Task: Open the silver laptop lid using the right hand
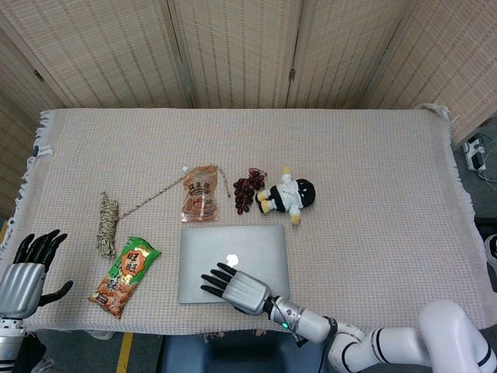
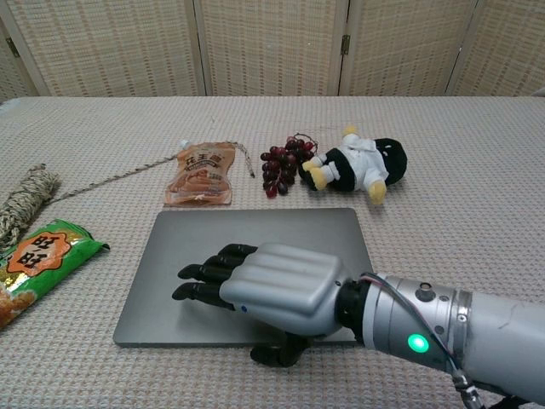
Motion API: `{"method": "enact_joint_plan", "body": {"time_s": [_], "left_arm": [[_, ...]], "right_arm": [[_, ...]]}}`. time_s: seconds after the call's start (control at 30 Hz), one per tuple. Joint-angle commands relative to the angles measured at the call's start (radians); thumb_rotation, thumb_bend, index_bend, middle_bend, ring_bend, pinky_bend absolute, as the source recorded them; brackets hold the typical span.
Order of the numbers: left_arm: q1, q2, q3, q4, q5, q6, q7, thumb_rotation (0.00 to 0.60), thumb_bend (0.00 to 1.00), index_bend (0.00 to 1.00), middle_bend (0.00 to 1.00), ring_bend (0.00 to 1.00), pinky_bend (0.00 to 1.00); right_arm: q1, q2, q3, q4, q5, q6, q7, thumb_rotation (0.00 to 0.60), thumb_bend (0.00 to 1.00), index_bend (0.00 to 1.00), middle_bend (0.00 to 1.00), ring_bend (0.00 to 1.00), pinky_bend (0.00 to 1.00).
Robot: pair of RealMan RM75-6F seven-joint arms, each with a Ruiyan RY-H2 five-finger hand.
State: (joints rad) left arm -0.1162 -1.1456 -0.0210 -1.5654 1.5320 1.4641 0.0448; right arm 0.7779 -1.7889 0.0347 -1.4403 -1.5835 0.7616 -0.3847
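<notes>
The silver laptop (image 1: 233, 252) (image 2: 255, 239) lies flat and closed near the table's front edge. My right hand (image 1: 233, 289) (image 2: 264, 291) hovers palm down over the laptop's front half, fingers (image 2: 204, 273) spread and stretched toward the left. Its thumb (image 2: 277, 352) hangs below the palm at the laptop's front edge; whether it touches the edge I cannot tell. The hand holds nothing. My left hand (image 1: 27, 268) is over the table's front left corner, fingers spread and empty, seen only in the head view.
Behind the laptop lie an orange snack pouch (image 1: 201, 194), a bunch of dark grapes (image 1: 245, 189) and a small plush doll (image 1: 289, 194). A green snack bag (image 1: 124, 275) and a twine bundle (image 1: 107, 221) lie to the left.
</notes>
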Motion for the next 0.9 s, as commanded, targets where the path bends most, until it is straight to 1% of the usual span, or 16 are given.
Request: {"method": "enact_joint_plan", "body": {"time_s": [0.03, 0.23, 0.9], "left_arm": [[-0.001, -0.001, 0.0, 0.002, -0.001, -0.001, -0.001, 0.6, 0.26, 0.13, 0.12, 0.13, 0.0], [-0.001, -0.004, 0.001, 0.007, -0.004, -0.005, -0.005, 0.6, 0.26, 0.13, 0.12, 0.14, 0.0], [-0.003, -0.01, 0.002, 0.023, -0.007, -0.009, -0.015, 0.6, 0.26, 0.13, 0.12, 0.14, 0.0]], "right_arm": [[0.006, -0.011, 0.001, 0.012, 0.009, -0.002, -0.006, 0.6, 0.41, 0.0, 0.0, 0.0, 0.0], [0.015, -0.028, 0.006, 0.03, 0.029, 0.003, -0.013, 0.6, 0.41, 0.0, 0.0, 0.0, 0.0], [0.035, -0.033, 0.013, 0.039, 0.08, 0.016, -0.033, 0.6, 0.41, 0.0, 0.0, 0.0, 0.0]]}}
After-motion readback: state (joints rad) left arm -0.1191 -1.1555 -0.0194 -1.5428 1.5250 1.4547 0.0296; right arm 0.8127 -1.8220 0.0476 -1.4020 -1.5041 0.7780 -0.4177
